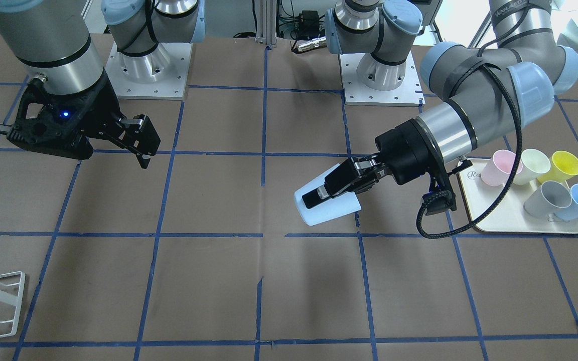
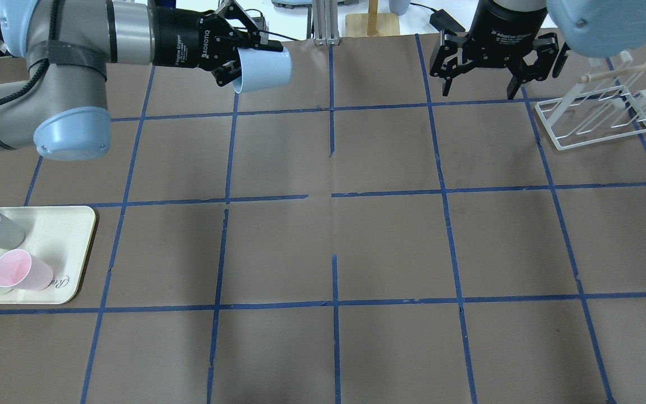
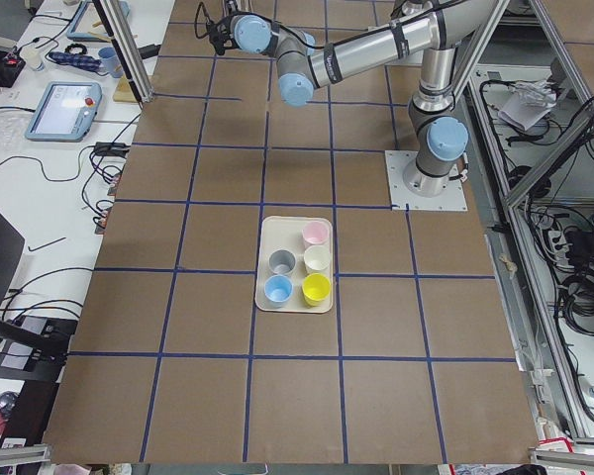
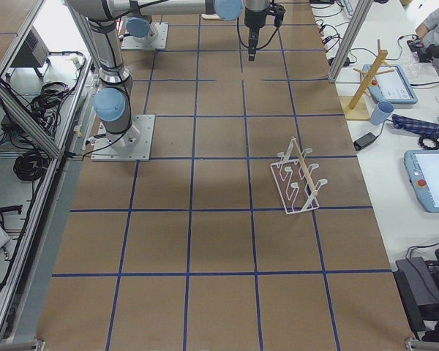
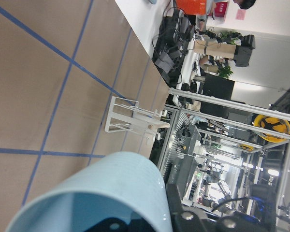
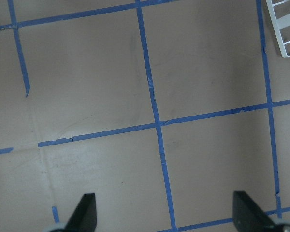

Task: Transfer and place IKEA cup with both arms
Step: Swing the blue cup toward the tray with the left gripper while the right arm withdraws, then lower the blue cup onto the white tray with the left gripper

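The left gripper [image 1: 319, 200] pinches the cup [image 1: 334, 213] by its wall, holding it above the table's [image 1: 219, 291] middle. The cup lies about level, base towards the right gripper [image 2: 478, 92], whose fingers are spread. Brown paper with a blue tape grid [image 1: 261, 234] covers the table.

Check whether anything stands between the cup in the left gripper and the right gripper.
Nothing visible does. The left gripper holds the IKEA cup in the air; only taped table lies under the gap to the open right gripper. The white rack stands beyond that gripper, off the path.
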{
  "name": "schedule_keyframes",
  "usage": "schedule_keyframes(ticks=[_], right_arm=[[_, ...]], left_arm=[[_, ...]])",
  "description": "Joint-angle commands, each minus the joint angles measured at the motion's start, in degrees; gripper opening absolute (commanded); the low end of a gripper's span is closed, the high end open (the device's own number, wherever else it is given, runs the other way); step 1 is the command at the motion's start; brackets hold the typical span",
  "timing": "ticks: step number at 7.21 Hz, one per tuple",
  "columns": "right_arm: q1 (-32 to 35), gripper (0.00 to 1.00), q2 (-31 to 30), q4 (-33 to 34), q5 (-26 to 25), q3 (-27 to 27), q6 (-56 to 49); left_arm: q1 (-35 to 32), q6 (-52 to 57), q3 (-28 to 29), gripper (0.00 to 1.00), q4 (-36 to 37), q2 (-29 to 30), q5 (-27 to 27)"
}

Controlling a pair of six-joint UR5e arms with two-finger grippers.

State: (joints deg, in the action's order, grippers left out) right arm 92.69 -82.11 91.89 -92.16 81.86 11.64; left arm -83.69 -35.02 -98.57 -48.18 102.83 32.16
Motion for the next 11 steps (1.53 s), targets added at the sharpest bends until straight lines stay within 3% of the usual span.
schedule_keyframes(ticks=[1,2,6,7,9,11], right_arm=[[0.0,1.0,0.4,3.9,-0.3,0.0,-0.2],[0.0,1.0,0.1,4.1,-0.2,0.1,0.7],[0.0,1.0,0.2,4.0,-0.4,0.3,-0.1],[0.0,1.0,0.1,4.1,-0.4,0.3,-0.1],[0.0,1.0,0.0,4.0,-0.2,0.3,0.2],[0.0,1.0,0.0,4.0,-0.4,0.3,0.1]], left_arm=[[-0.1,1.0,1.7,0.0,-5.8,-0.4,11.5],[-0.6,3.9,2.1,0.0,-9.0,-0.8,18.3],[0.2,28.0,5.4,0.0,-33.4,-2.8,42.5],[0.8,34.3,5.0,0.0,-34.7,-2.8,52.4],[2.7,44.4,4.1,0.0,-35.0,-2.8,62.5],[8.7,55.7,2.2,0.0,-33.7,-3.0,64.5]])
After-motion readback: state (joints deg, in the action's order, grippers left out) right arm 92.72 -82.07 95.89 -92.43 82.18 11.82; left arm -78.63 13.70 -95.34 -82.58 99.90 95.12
